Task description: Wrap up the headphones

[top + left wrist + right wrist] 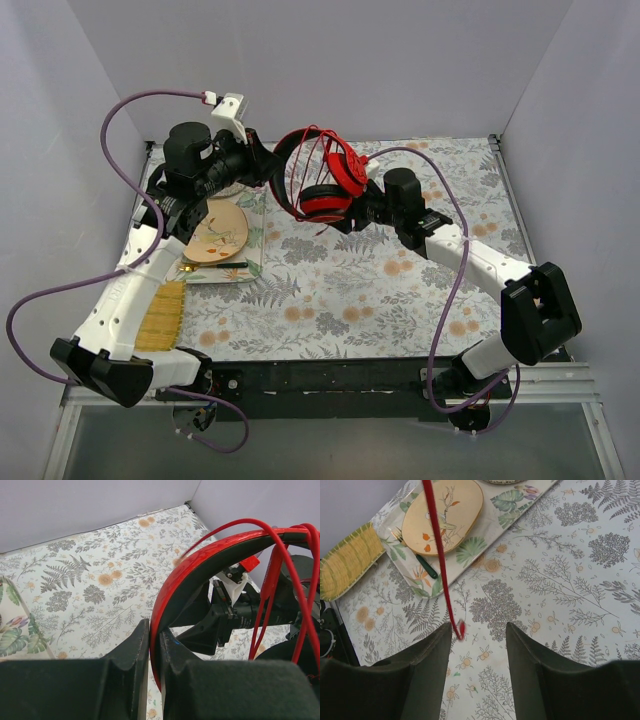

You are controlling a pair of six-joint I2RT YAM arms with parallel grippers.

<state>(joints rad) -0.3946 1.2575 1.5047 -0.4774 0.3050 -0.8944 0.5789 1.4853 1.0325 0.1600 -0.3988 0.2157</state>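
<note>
The left gripper (154, 636) is clamped narrow on the glossy red-and-black headband (200, 565) of the red over-ear headphones (325, 203), one black finger on each face of the band. This holds the headphones up off the table, at the far middle of the top view, between the two arms. The round red earcups hang on the side toward the right arm. Several strands of the thin red cable (272, 580) cross over the headband in the left wrist view. The right gripper (479, 626) sits just beside the lower earcup with its jaws standing well apart and nothing clamped between them. In its own view a free length of the cable hangs down in front of the gap. The cable's tip lies just beside the inner edge of one finger, and whether it touches cannot be told. Below lies a white tablecloth printed with grey ferns and orange flowers (560, 580). On the left arm's side, a rectangular leaf-print placemat (510, 502) carries an oval tan plate painted with a bird (442, 515) and a gold fork with a dark green handle (415, 555). A yellow woven tray (347, 560) lies beside the placemat.
</note>
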